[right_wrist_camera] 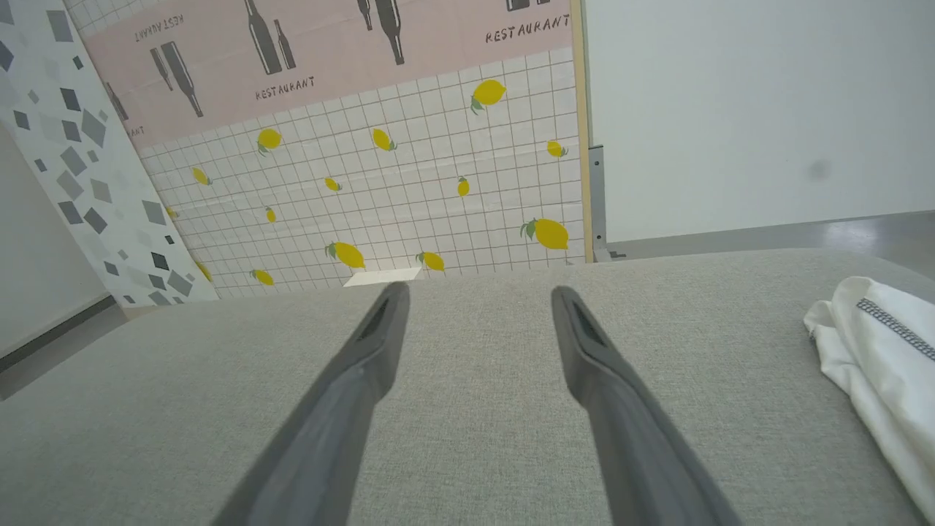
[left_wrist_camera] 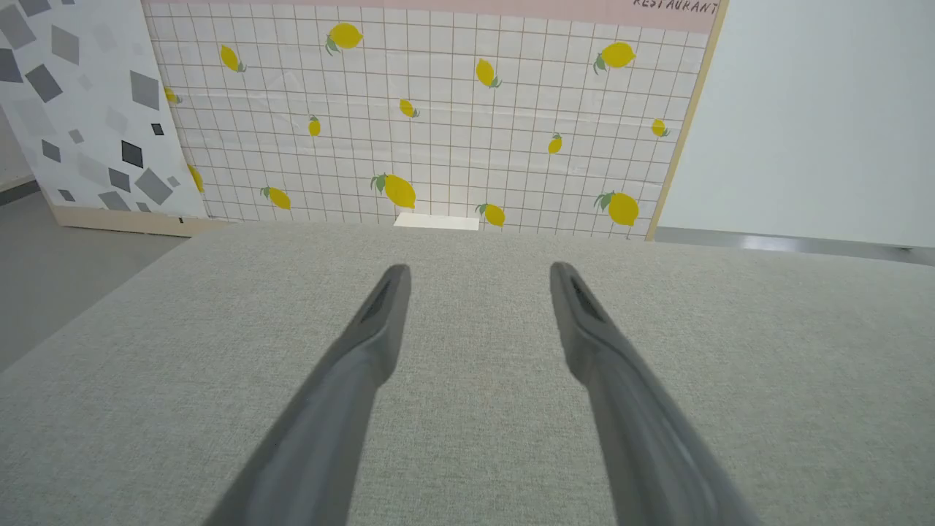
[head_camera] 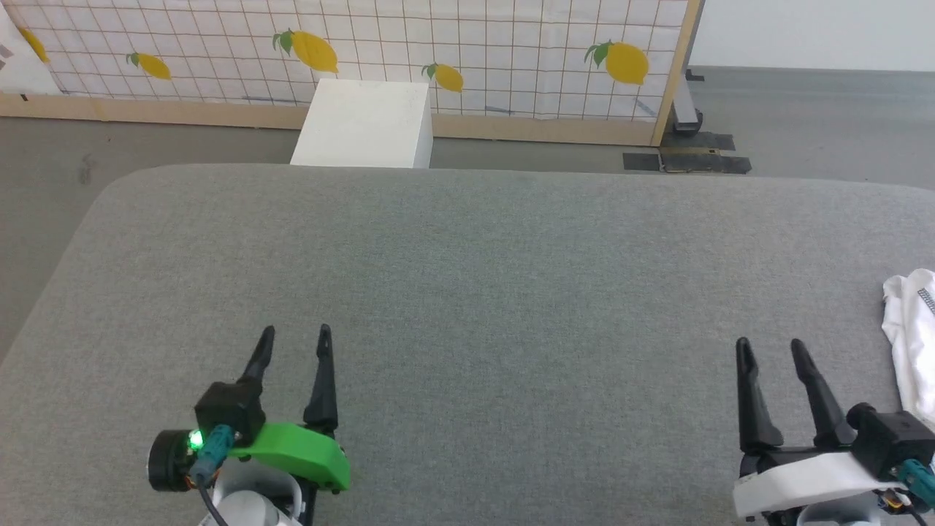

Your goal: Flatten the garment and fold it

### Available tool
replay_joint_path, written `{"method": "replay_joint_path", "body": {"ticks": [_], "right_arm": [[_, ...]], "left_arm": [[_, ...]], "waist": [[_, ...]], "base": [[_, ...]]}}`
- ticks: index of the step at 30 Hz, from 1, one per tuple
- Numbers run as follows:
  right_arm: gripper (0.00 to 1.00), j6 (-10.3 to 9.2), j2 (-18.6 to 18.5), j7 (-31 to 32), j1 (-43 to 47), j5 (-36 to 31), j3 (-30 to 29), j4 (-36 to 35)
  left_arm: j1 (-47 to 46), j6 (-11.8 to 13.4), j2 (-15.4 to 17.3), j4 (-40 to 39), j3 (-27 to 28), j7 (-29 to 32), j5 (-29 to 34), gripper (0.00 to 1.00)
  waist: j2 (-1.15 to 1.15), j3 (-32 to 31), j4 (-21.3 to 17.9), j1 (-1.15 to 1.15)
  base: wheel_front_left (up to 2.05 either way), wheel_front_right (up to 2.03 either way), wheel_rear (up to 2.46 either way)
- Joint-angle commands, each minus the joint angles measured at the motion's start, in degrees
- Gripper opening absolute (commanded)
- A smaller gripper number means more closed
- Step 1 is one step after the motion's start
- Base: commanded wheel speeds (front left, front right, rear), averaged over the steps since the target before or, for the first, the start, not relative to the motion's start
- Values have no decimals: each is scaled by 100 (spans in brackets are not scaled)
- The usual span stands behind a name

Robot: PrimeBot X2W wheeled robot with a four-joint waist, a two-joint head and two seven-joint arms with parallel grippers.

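We find the garment (head_camera: 910, 343) bunched near, to the right of the right gripper (head_camera: 769, 345), well apart from the left gripper (head_camera: 296, 332); both grippers hang spread and empty, the right one nearer

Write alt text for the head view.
A white garment lies bunched at the right edge of a grey surface, just right of the right gripper. The left gripper is at lower left; both are open and hold nothing. Beyond the surface stands a white box before a lemon-print panel.
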Motion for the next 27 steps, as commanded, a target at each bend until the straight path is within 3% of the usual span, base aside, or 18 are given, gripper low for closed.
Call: {"method": "replay_joint_path", "body": {"ticks": [1, 8, 9, 27], "right_arm": [[100, -9, 3, -33, 59, -26, 57, 10], [100, -9, 4, -33, 83, -19, 250, 37], [0, 0, 0, 3, 10, -9, 240, 21], [0, -1, 0, 184, -24, -167, 248, -63]], "left_arm": [[31, -15, -24, 48, -35, -21, 83, 100], [-14, 1, -18, 178, -133, -21, 108, 100], [-2, -13, -3, 167, -139, 3, 35, 0], [64, 23, -6, -20, -99, 190, 116, 0]], "waist": [[0, 28, -12, 0], [0, 75, -31, 0], [0, 75, -31, 0], [0, 65, -64, 0]], "base": [[0, 0, 0], [0, 0, 0], [0, 0, 0], [0, 0, 0]]}}
